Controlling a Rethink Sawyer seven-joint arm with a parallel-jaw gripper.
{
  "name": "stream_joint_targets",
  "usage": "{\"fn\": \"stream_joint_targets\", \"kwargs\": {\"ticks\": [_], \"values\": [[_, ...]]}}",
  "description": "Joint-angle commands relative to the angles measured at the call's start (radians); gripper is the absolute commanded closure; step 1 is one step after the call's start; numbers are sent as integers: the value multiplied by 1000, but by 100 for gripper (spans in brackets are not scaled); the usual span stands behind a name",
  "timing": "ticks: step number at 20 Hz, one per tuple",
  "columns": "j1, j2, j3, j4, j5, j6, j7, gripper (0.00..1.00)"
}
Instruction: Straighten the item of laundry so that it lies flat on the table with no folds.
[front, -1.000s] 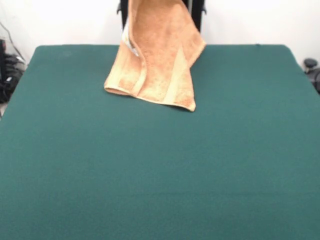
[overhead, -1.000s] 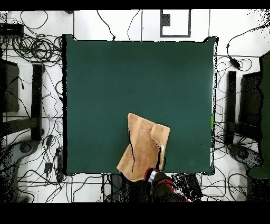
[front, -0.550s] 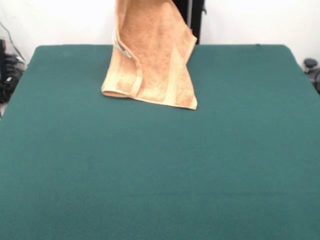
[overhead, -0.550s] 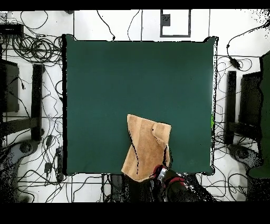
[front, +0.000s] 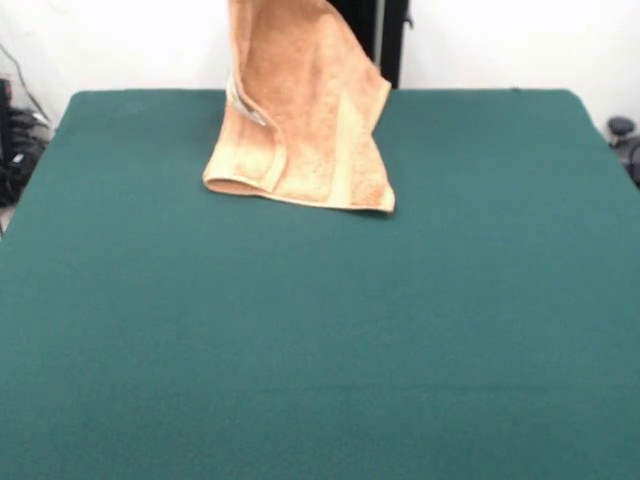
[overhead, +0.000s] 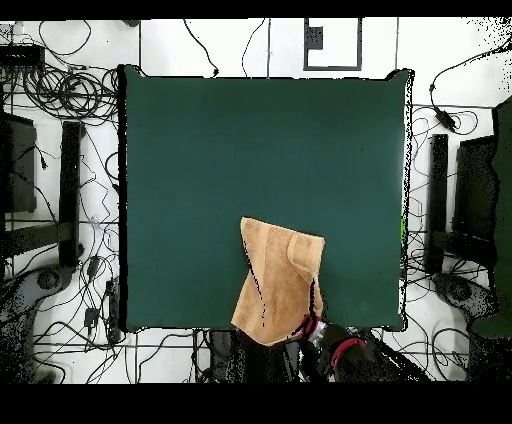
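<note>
The front view looks low across the table from one long edge toward the opposite edge. The overhead view looks straight down from high up, taking in the whole table and surrounding floor. Both share the tabletop.

Only the towel stands on the table.

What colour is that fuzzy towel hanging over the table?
Orange-tan terry towel, with paler woven bands; clearest in the front view.
</note>
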Motion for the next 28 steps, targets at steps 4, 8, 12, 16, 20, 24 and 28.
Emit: {"fn": "stream_joint_targets", "kwargs": {"ticks": [4, 8, 12, 16, 20, 24, 28], "values": [[-136, 244, 209, 3, -176, -48, -66, 100], [-207, 261, 253, -25, -209, 20, -75, 100], [-279, 303, 286, -70, -249, 83, -107, 100], [-346, 364, 317, -115, -290, 126, -137, 100], [-392, 412, 350, -147, -319, 162, -147, 100], [-431, 480, 373, -191, -315, 262, -171, 100], [-446, 512, 392, -242, -329, 338, -193, 100]]}}
